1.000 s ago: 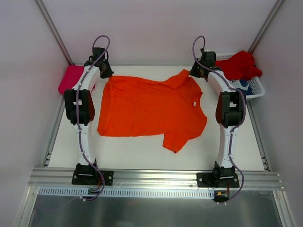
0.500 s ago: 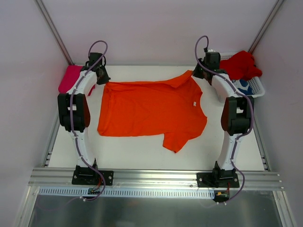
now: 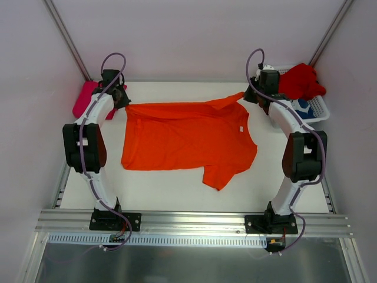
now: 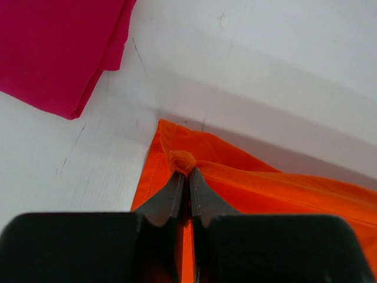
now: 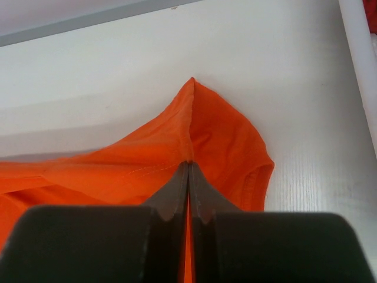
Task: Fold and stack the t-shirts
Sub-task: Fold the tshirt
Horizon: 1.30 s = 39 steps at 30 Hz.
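Tag: white label (image 3: 241,128) on bright orange t-shirt (image 3: 188,138), too small for you to read.
Left gripper (image 4: 184,174): clamped tight on shirt's hem corner.
Right gripper (image 5: 188,168): clamped tight on far sleeve.

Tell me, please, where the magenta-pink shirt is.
Top view: the magenta-pink shirt lies at the far-left corner of the table, just left of the left gripper.
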### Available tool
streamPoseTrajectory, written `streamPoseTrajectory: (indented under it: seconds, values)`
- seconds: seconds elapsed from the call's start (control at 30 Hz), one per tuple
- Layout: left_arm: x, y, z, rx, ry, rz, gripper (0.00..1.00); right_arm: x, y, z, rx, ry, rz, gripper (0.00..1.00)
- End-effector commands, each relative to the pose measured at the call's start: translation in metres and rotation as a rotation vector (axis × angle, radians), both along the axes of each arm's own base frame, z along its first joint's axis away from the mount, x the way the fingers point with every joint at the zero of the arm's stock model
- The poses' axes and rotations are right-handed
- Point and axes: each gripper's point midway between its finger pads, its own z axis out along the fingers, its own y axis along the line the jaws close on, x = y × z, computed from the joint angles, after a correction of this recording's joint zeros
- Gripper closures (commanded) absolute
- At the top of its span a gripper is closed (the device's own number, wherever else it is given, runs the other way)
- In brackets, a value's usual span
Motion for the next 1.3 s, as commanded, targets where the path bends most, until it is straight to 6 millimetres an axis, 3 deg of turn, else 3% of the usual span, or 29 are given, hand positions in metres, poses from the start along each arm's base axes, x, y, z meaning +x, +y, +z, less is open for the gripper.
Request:
streamPoseTrajectory:
  seconds: [0.0,0.03,0.1,0.13,0.17,0.23,0.3,0.87,1.27]
  values:
    - [-0.007,0.009,0.030,0.009,-0.073,0.042,1.00,-0.006,-0.003,0.058,-0.006,-0.154,-0.009,1.00]
    - [-0.009,0.009,0.030,0.009,-0.073,0.044,1.00,-0.011,-0.004,0.053,-0.007,-0.144,-0.011,1.00]
    - [-0.015,0.009,0.028,0.008,-0.069,0.045,1.00,-0.019,-0.007,0.062,-0.006,-0.169,-0.022,1.00]
    - [-0.019,0.010,0.027,0.007,-0.066,0.046,1.00,-0.026,-0.008,0.054,-0.008,-0.154,-0.022,0.99]
    - [-0.021,0.009,0.027,0.006,-0.064,0.045,1.00,-0.031,-0.009,0.063,-0.005,-0.173,-0.025,1.00]
    - [-0.025,0.009,0.025,0.006,-0.058,0.045,1.00,-0.039,-0.009,0.059,-0.005,-0.162,-0.024,1.00]
    - [-0.031,0.007,0.021,-0.005,-0.048,0.043,1.00,-0.052,-0.011,0.068,-0.002,-0.182,-0.026,1.00]
    - [-0.058,0.001,0.004,-0.019,-0.001,0.034,1.00,-0.103,0.003,0.056,0.025,-0.158,-0.013,1.00]
    - [-0.072,-0.007,-0.030,-0.053,0.085,0.029,1.00,-0.127,0.008,0.016,0.104,-0.037,-0.061,1.00]
